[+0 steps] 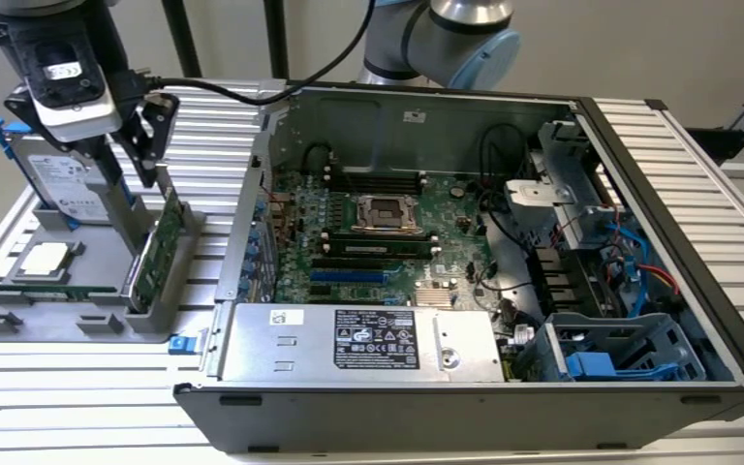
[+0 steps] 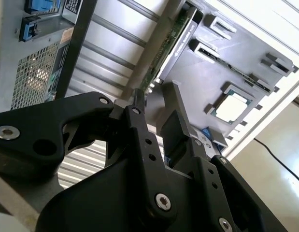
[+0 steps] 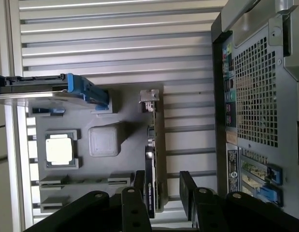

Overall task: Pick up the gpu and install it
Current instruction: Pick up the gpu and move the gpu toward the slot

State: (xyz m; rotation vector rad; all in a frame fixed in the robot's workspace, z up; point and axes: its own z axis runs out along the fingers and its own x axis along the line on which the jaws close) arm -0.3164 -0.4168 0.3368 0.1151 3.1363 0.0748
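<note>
Slatted table (image 1: 88,387): computer case (image 1: 476,418), grey fixture (image 1: 88,325)

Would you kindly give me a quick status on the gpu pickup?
Gripper over grey holder, jaws open. Gpu upright in its slot, not gripped. Hard drive stands further along the holder, apart from the jaws.

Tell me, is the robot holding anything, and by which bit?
Nothing is held. The gripper is open, jaws apart just above the gpu standing in the grey holder.

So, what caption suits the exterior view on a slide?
End effector over the gpu standing in gray holder beside open case.
</note>
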